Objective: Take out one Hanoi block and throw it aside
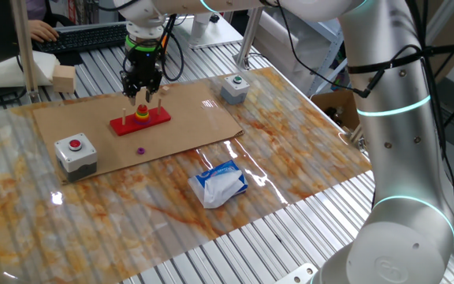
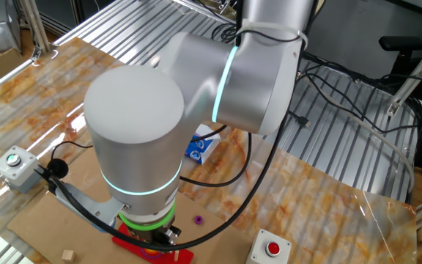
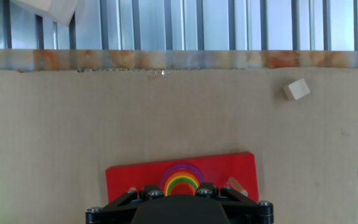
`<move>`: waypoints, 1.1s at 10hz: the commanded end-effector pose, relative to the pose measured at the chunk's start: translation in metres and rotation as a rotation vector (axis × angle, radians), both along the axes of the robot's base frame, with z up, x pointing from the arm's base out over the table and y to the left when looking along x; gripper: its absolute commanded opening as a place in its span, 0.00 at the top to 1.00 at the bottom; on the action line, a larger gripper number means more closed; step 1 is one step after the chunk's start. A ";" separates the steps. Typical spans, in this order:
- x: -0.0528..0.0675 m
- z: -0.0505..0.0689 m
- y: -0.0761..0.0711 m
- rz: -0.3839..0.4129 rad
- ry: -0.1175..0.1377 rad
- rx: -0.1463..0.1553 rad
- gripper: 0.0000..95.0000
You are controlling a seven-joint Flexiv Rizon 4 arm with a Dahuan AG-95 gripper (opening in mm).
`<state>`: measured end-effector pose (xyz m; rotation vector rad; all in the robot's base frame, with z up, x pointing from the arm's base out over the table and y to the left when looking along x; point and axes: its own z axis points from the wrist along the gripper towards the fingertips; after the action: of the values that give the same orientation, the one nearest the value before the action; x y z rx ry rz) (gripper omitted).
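A: Where is the gripper (image 1: pixel 142 96) relative to the red peg base (image 1: pixel 140 121)?

B: Right over it. In one fixed view the gripper hangs above the middle peg, its tips just above the stack of rings (image 1: pixel 143 113). The peg base lies on the cardboard sheet (image 1: pixel 187 118) that covers part of the bench (image 1: pixel 306 150).

A: Is it clamped on anything?

B: No. The fingertips are open and empty just above the stack in that view, the arm's big joint blocks the other fixed view, and the hand view shows only the gripper's black body (image 3: pixel 179 204) at the bottom edge.

A: And the Hanoi block?

B: The hand view looks down on the stack of rings (image 3: pixel 181 180) sitting on the peg base (image 3: pixel 129 180), purple outermost, then yellow, green and red toward the middle. The Hanoi block (image 3: pixel 182 186) would be that red centre, still on the peg, partly covered by the gripper body.

A: Anything else near the peg base?

B: A tiny purple disc (image 1: pixel 140 149) lies on the cardboard just in front of the base. A grey box with a red button (image 1: pixel 76 152) sits off one end of it, a second grey box (image 1: pixel 233 87) off the other end, and a blue and white tissue pack (image 1: pixel 220 183) lies further out, off the cardboard.
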<state>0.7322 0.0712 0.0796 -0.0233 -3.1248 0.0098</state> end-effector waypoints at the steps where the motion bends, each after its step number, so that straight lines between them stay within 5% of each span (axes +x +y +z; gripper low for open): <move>1: 0.000 -0.001 0.000 0.000 0.004 0.001 0.60; 11: 0.006 -0.004 0.000 0.002 -0.011 0.012 0.60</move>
<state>0.7368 0.0703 0.0758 -0.0201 -3.1391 -0.0089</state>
